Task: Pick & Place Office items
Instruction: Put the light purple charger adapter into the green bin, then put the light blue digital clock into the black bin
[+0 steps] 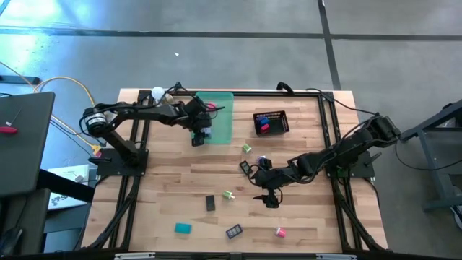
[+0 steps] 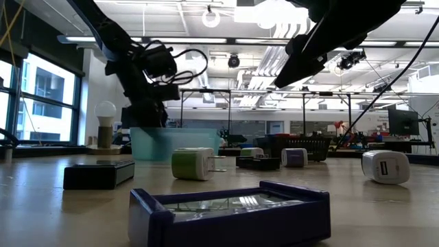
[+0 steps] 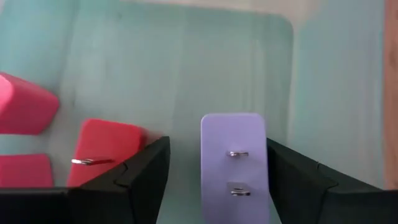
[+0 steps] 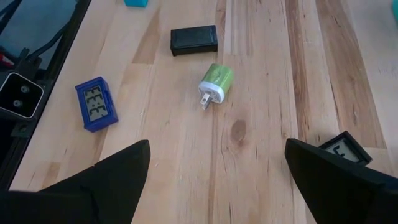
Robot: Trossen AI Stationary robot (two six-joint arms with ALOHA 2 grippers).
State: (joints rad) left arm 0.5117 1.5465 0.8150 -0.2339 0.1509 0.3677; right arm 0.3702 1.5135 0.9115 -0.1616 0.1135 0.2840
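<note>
My left gripper (image 3: 217,168) hangs open over the translucent green tray (image 1: 220,119) at the far left. A lavender plug-in block (image 3: 233,165) stands between its fingers on the tray floor, prongs up. Beside it in the tray lie a red piece (image 3: 109,149) and pink pieces (image 3: 25,112). My right gripper (image 4: 217,180) is open above the bare table at mid-right (image 1: 268,198), holding nothing. Ahead of it lie a green-and-white plug (image 4: 216,83), a black block (image 4: 194,39) and a blue display piece (image 4: 96,104). My left gripper stands astride the lavender block, pointing steeply down from above. A clear gap shows between one finger (image 3: 146,174) and the block's side. The other finger (image 3: 292,180) is right at the block's edge (image 3: 263,162), and I cannot tell whether it touches. The block rests on the tray.
A black mesh basket (image 1: 271,123) with blue and pink pieces stands at the far centre-right. Loose on the table: a teal piece (image 1: 182,228), a pink one (image 1: 280,232), a dark display piece (image 1: 234,232), another green-and-white plug (image 1: 246,148). Black frame rails border the table.
</note>
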